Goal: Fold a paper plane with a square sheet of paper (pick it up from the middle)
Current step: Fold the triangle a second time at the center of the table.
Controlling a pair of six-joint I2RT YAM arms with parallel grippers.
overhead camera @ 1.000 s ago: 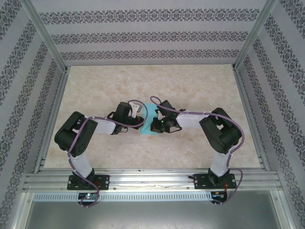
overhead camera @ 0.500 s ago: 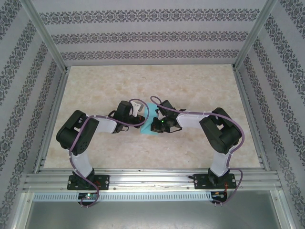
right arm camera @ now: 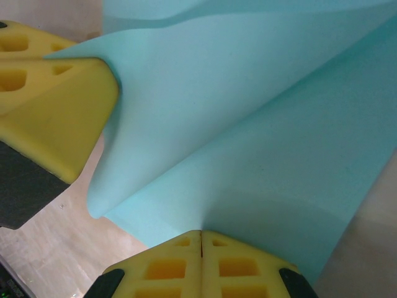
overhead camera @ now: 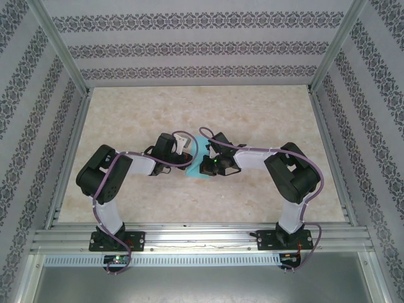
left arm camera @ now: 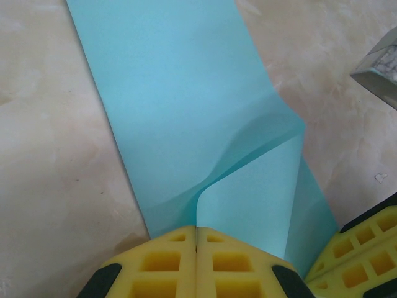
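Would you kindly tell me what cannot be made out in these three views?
- Top external: the square sheet of paper is partly covered by the two wrists, so its outline and folds cannot be told.
- Left wrist: the sheet runs past the top edge; a grey object is cut off by the right edge and cannot be identified.
- Right wrist: the sheet runs off the top and right edges; the right end effector hides with its own pads how much paper it pinches.

I see the whole counter from high behind; both wrist cameras look past their fingers, very close, onto the same paper.
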